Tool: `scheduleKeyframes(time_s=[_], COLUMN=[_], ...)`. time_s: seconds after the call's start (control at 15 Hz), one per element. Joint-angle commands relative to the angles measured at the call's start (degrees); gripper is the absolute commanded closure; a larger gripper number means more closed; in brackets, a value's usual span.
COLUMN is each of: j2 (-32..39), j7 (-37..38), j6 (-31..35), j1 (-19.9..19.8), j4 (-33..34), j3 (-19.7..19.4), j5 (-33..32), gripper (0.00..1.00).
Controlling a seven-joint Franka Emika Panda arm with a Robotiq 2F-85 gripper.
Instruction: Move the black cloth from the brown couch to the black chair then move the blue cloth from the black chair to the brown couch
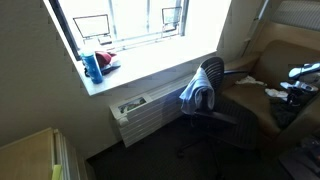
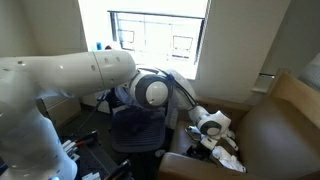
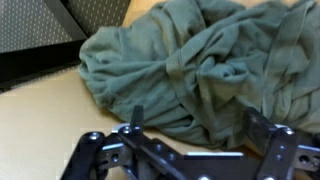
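Note:
The black cloth looks dark grey-green in the wrist view and lies crumpled on the brown couch. My gripper is open just above it, with one finger on each side of the cloth's near edge and nothing held. In both exterior views the gripper hangs low over the couch seat. The blue cloth is draped over the back of the black chair, which stands next to the couch. In an exterior view my arm hides much of the chair.
A bright window sill holds a blue bottle and a red item. A white radiator runs below the sill, beside the chair. A pale cabinet stands at the near corner. My arm's white links fill one side of an exterior view.

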Motion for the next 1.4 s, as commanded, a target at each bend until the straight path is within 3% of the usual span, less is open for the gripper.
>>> scheduleKeyframes(time_s=[0.0,0.07,0.4,0.67,0.73,0.87,0.93,1.07,1.33], j2=[-2.43,-0.29,-0.02,0.34,0.48,0.74,0.68,0.58,0.58], j7=[0.38,0.86,1.98,3.22,2.67,2.73,2.74,2.68,3.09], j6=[8.7,3.61,3.59,-7.95,-4.74,-5.15,-5.15,-4.58,-3.98], j1=[2.74,0.08,0.74,0.18,0.41,0.42,0.42,0.64,0.89], j4=[-7.12,-0.8,-2.32,-5.7,-3.94,-4.28,-4.06,-4.14,-4.37], j3=[1.07,2.38,2.4,2.35,2.46,2.42,2.43,2.36,2.26], j5=[1.49,-0.86,-1.94,-3.41,-3.14,-3.35,-3.37,-3.65,-3.89], gripper=[0.0,0.0,0.0,0.0,0.0,0.0,0.25,0.34,0.62])
